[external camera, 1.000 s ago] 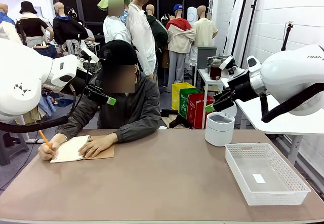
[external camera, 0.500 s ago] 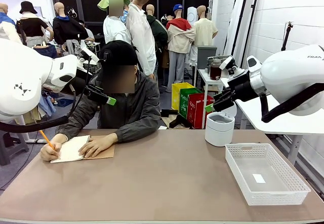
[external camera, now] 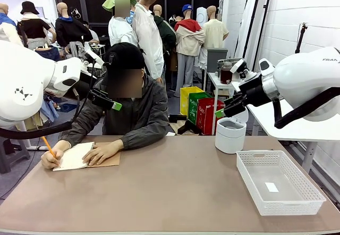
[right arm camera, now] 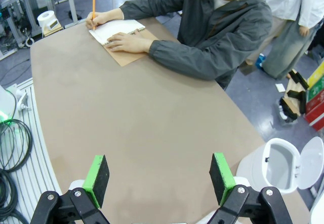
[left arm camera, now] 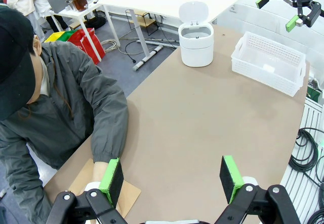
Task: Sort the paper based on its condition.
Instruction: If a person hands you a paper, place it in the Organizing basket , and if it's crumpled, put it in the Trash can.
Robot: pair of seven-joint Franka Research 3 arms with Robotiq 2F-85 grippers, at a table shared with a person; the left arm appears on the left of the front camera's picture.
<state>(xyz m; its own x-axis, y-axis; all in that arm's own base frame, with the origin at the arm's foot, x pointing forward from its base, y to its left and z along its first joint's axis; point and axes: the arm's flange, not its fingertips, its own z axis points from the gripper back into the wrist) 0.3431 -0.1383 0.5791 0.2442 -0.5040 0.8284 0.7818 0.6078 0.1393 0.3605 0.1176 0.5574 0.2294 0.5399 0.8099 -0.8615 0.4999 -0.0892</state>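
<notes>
The paper as loose sheets is out of view. At the far left of the table a person writes with an orange pencil point(external camera: 47, 145) on the open white page of a spiral notebook point(external camera: 74, 156) with a brown cover, the other hand point(external camera: 101, 152) resting flat on it. My left gripper point(external camera: 109, 102) hangs open above the table in front of the person, its green pads point(left arm camera: 112, 178) wide apart with nothing between. My right gripper point(external camera: 226, 109) hovers open high over the white bin, also empty point(right arm camera: 159, 179). The notebook point(right arm camera: 117, 29) lies well below my left gripper, far from my right one.
A white bin point(external camera: 230, 134) with its lid flipped up stands at the back right. A white mesh basket point(external camera: 248, 177) sits at the front right with a small white slip inside. The brown tabletop point(external camera: 175, 192) between them is bare.
The person's pencil hand has shifted slightly while writing. Neither arm has moved.
</notes>
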